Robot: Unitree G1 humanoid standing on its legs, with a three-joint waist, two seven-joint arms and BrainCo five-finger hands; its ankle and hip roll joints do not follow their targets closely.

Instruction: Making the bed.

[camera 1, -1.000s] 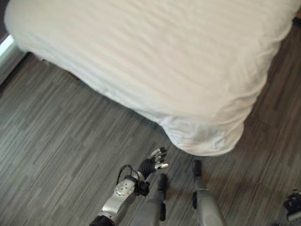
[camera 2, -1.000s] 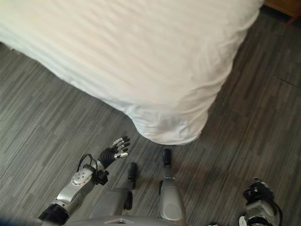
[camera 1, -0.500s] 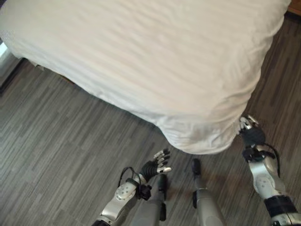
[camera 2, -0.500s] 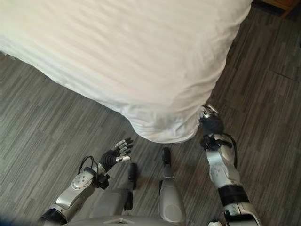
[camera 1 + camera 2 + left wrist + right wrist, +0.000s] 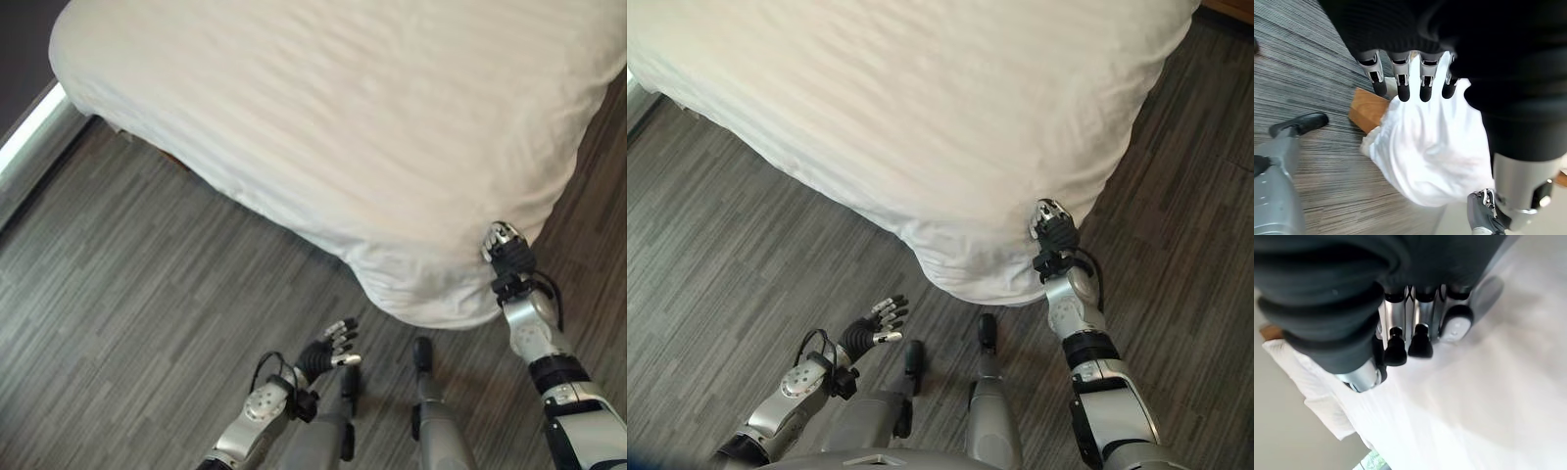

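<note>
Bedsheet (image 5: 392,127) corner, lower right: right hand (image 5: 1054,227) rests against it, fingers (image 5: 1420,340) curled, grip on cloth unclear. Left hand (image 5: 328,350) hangs spread, empty. Pinch firmly before pulling.

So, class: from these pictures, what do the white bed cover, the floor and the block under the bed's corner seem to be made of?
White bed cover: soft woven cloth, matt; it creases and bunches at the corner near the right hand. Floor: streaked grey planks, probably laminate or vinyl with a wood-grain look. Block: brown with flat faces, likely wood, though that is uncertain.
</note>
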